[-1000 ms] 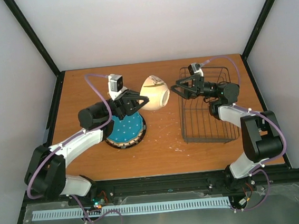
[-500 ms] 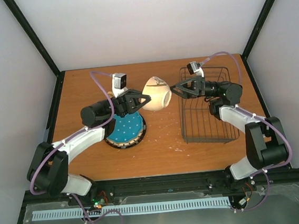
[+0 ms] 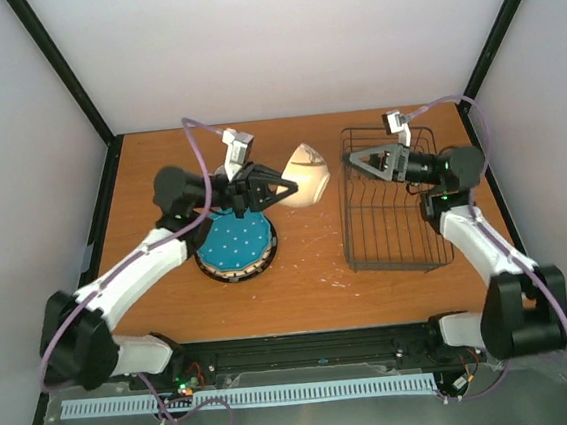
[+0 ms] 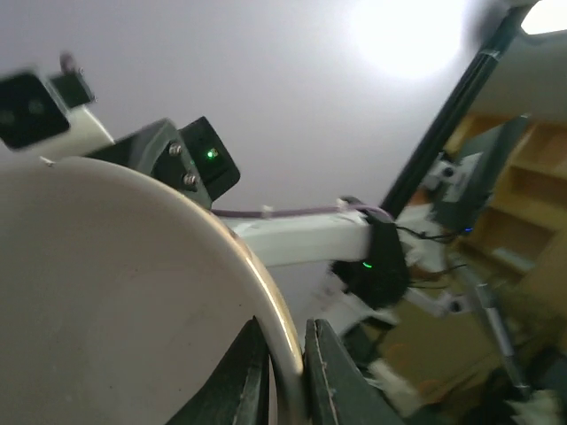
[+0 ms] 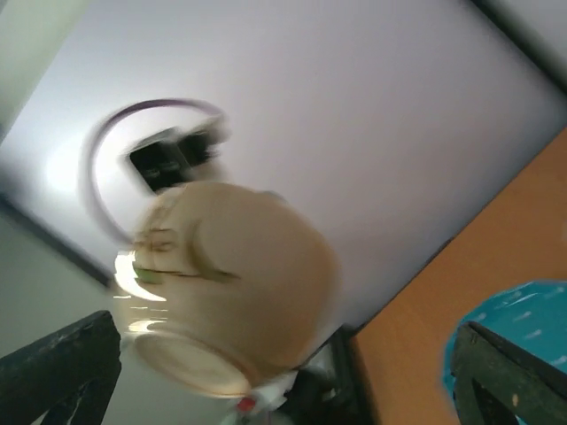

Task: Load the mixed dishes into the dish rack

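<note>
Hanging above the table between the plates and the rack, the small cream bowl [image 3: 303, 174] is smooth, rounded and tipped on its side. The left claw [image 3: 283, 186] is clamped on its thin rim, one dark finger inside the wall and one outside. The right claw [image 3: 354, 162], black and angular, hangs over the far left corner of the dark wire rack [image 3: 394, 265] with jaws spread wide and nothing between them, while a round teal plate [image 3: 234, 245] with white dots tops a dark-rimmed stack on the scuffed brown table [image 3: 311, 290].
</note>
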